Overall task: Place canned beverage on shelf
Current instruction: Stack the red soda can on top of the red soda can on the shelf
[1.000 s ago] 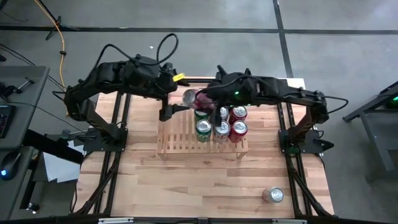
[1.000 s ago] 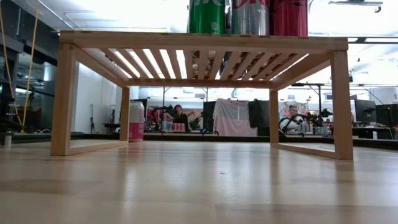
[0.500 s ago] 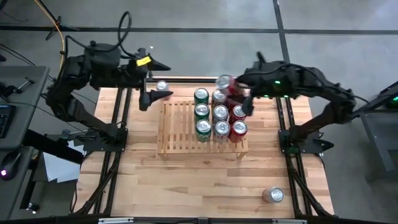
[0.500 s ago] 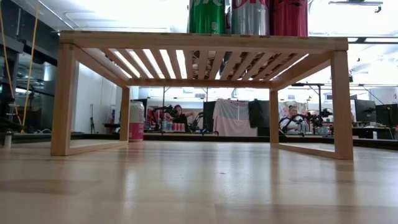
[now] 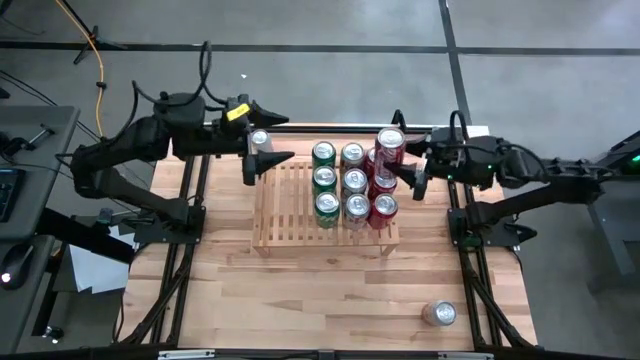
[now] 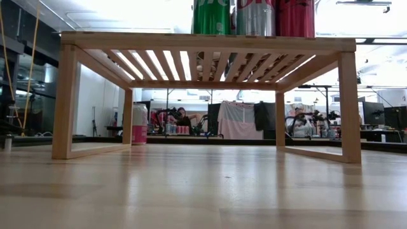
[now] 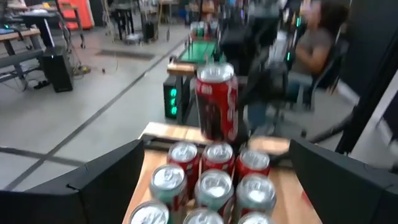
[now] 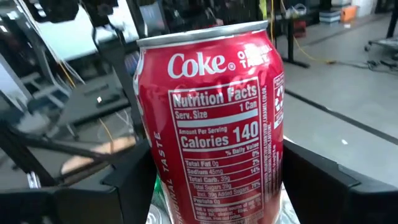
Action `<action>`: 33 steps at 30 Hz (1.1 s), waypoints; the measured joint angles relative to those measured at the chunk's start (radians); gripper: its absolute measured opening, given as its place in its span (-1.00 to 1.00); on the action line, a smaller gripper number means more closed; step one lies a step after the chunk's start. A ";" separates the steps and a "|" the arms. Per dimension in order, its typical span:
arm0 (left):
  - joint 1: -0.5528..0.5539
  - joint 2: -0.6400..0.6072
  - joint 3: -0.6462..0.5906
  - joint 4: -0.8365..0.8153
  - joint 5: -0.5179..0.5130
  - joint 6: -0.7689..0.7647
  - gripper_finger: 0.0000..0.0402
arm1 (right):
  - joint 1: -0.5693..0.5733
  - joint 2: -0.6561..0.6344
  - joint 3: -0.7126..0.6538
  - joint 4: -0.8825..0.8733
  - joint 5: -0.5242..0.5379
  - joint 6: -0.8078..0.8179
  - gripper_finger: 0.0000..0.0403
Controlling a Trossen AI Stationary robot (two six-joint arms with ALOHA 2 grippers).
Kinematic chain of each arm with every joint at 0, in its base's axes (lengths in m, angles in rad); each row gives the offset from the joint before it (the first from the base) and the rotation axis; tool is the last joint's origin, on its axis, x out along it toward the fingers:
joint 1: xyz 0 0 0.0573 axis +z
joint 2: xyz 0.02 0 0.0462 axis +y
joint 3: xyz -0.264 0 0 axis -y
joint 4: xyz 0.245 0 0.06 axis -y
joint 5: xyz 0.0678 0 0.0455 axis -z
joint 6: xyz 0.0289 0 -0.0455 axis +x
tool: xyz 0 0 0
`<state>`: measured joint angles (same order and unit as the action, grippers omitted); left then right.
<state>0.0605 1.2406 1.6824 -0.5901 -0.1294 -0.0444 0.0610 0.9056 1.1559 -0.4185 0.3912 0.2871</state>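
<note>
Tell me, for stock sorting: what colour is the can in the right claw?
Red with white lettering; the can shows best in the right wrist view.

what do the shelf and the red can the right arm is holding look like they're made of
Shelf: light, unpainted-looking wood, judging by its pale slats and visible grain. Red can: probably aluminium, with a bare silvery rim above a glossy red printed wall, held upright in the right end effector.

Grey concrete floor [image 5: 330,25] with dark seam lines around the light wood-plank table [image 5: 330,290]. Orange cable [image 5: 98,50] upper left, grey desk [image 5: 30,150] at left edge. Low view: bright ceiling lights, cluttered workbenches [image 6: 222,133], seated person [image 6: 183,118] mid-frame.
</note>
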 joint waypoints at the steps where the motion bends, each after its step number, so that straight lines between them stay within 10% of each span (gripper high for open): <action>1: 0.000 -0.015 -0.031 0.041 0.000 -0.016 0.95 | 0.002 -0.012 -0.033 0.043 0.000 0.000 0.39; 33: -0.002 -0.076 -0.120 0.193 -0.117 -0.137 0.95 | 0.021 -0.263 -0.338 0.372 -0.001 -0.170 0.39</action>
<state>0.0586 1.1645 1.5627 -0.3974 -0.2468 -0.1818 0.0820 0.6430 0.8184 -0.0464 0.3898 0.1169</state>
